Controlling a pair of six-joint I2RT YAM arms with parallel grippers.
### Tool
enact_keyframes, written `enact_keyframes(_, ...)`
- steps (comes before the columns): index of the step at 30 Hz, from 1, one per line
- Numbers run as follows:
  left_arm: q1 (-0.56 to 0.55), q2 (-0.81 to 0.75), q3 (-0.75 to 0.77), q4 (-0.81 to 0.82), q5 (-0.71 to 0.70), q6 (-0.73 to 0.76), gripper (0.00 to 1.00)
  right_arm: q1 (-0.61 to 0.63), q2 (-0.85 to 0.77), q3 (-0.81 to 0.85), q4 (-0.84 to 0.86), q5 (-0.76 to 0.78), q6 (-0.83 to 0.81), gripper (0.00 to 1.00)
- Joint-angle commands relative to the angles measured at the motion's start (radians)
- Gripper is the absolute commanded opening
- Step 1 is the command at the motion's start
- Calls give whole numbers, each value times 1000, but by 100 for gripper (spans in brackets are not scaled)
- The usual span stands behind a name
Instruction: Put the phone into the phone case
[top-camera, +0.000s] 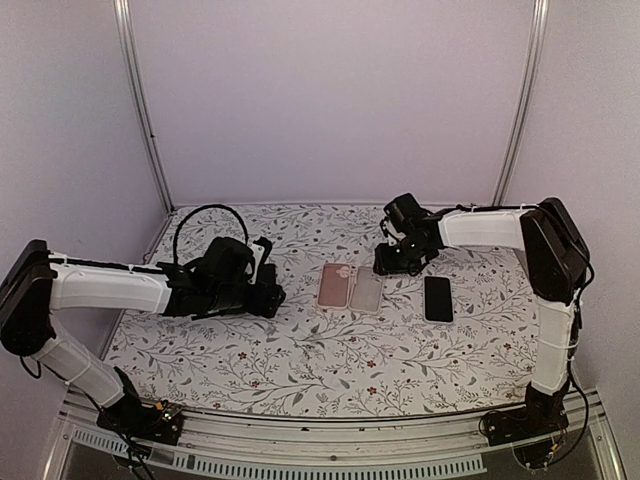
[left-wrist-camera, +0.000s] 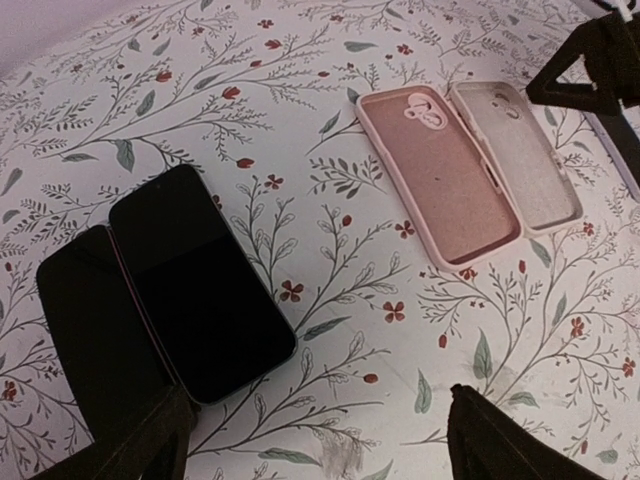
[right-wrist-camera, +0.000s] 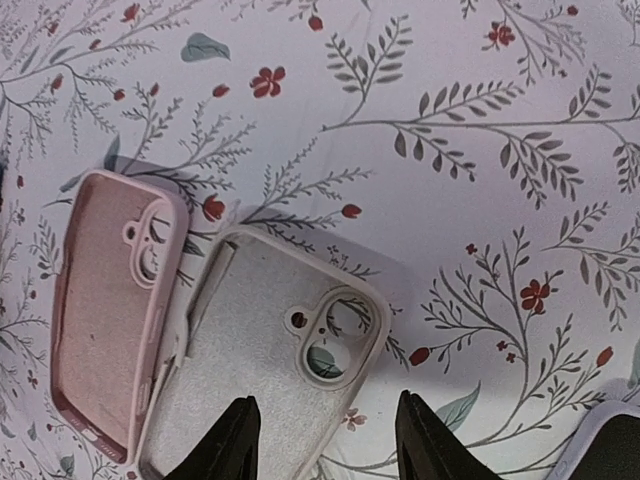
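Note:
Two empty phone cases lie side by side mid-table: a pink case (top-camera: 335, 285) (left-wrist-camera: 435, 180) (right-wrist-camera: 100, 310) and a pale grey case (top-camera: 367, 291) (left-wrist-camera: 525, 160) (right-wrist-camera: 250, 370). A black phone (top-camera: 438, 298) (right-wrist-camera: 615, 450) lies face up to their right. Another black phone (left-wrist-camera: 200, 285) lies near my left gripper (top-camera: 272, 285) (left-wrist-camera: 335, 440), which is open above bare cloth. My right gripper (top-camera: 392, 262) (right-wrist-camera: 330, 445) is open and hovers over the grey case's camera-hole end, one finger above the case and one above the table. It holds nothing.
A dark flat slab (left-wrist-camera: 85, 345) lies against the left phone's side; I cannot tell whether it is a case or a phone. The floral tablecloth (top-camera: 300, 350) covers the table. Walls and metal posts (top-camera: 140, 100) close in the back and sides.

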Motion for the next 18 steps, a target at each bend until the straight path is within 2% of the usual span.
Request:
enact_keyframes(1, 15, 15, 7, -19, 0, 2, 90, 14, 81, 11, -5, -7, 18, 48)
enact_keyframes(4, 17, 33, 18, -19, -3, 12, 90, 30, 106, 6, -8, -53, 9, 39)
enact_keyframes(7, 21, 58, 38, -24, 2, 23, 90, 40, 122, 0, -26, -58, 0, 21)
enact_keyframes(10, 33, 82, 54, -42, 6, 14, 91, 41, 102, -32, -36, -26, -2, 10)
enact_keyframes(14, 62, 128, 90, -92, 9, -35, 97, 41, 46, -76, -88, 58, -6, 2)
enact_keyframes(18, 102, 200, 130, -99, 26, -43, 97, 42, -35, -162, -112, 57, -6, 1)
